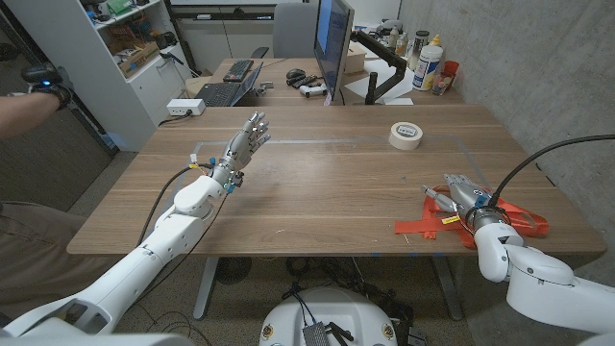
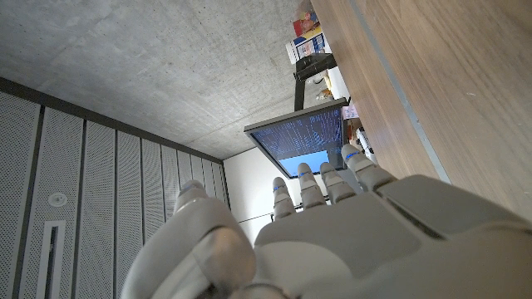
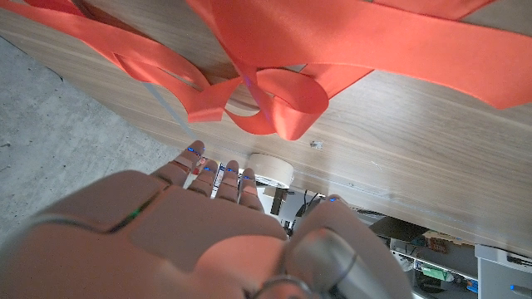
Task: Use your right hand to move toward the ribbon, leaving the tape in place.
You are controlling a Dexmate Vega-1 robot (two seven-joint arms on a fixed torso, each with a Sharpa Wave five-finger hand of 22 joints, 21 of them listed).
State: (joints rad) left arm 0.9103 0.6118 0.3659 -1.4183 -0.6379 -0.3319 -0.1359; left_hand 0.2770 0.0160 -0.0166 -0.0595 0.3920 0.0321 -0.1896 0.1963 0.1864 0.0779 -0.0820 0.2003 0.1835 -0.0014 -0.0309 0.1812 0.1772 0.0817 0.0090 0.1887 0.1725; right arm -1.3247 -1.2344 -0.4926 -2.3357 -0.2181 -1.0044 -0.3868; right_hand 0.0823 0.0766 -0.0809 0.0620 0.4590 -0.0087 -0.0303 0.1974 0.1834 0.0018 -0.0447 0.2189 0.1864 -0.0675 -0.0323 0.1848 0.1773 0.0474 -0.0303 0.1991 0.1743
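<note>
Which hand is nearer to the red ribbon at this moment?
Right. The right hand is over the ribbon near the table's right edge. The left hand is raised far across the table, nowhere near it.

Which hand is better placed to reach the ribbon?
Right. The right hand is already over the ribbon; the left hand is raised far across the table, farther from it than the tape.
</note>
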